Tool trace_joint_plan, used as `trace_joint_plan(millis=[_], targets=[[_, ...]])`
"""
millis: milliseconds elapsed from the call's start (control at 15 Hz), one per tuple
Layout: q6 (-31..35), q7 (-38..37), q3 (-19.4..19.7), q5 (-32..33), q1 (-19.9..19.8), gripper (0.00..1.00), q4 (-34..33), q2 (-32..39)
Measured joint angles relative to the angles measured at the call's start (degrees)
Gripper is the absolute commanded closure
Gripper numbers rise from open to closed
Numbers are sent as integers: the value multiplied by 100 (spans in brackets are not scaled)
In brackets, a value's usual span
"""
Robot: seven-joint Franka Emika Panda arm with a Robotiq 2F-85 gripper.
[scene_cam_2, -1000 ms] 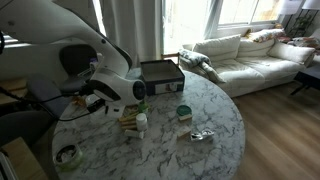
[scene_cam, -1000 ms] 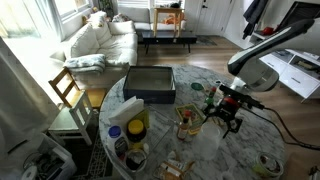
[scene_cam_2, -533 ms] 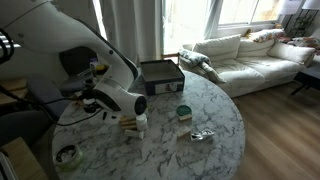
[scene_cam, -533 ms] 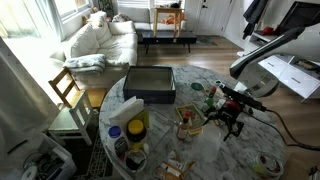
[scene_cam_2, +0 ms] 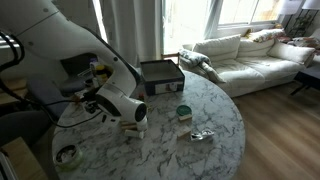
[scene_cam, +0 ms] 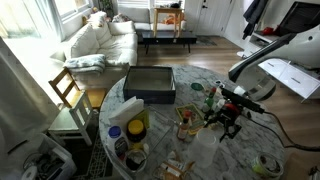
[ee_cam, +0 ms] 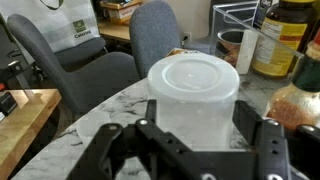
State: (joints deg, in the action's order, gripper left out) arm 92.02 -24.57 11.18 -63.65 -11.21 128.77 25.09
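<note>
A white plastic jar with a white lid [ee_cam: 193, 85] stands upright on the round marble table [scene_cam_2: 215, 150]. In the wrist view my gripper [ee_cam: 194, 135] straddles it, one black finger close against each side wall. The jaws look spread wide, and the jar rests on the table. In both exterior views the gripper [scene_cam: 226, 118] [scene_cam_2: 135, 122] is low over the table and in the second it hides the jar.
A dark flat box [scene_cam: 150, 83] [scene_cam_2: 161, 75] lies at the table's far side. An amber jar [ee_cam: 278, 40] and a small white bottle [ee_cam: 247, 50] stand close beyond the jar. A tape roll [scene_cam_2: 66, 155], a green-lidded tub [scene_cam_2: 183, 112] and a crumpled wrapper [scene_cam_2: 202, 135] lie nearby.
The arm has moved the gripper around the white jar, which was visible beside it before and is now covered by the gripper in the second exterior view.
</note>
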Motion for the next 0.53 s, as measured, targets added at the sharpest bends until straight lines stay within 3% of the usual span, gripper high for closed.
trace_joint_plan(millis=[133,200,333,533], targets=[[-2,27,26,-50,-3,70,-9,8],[-2,38,48,-62,-4,31,-20,8],[-2,47,99,-67,-6,31,-62,7],[-3,49,155,-67,-7,11,-138,3]])
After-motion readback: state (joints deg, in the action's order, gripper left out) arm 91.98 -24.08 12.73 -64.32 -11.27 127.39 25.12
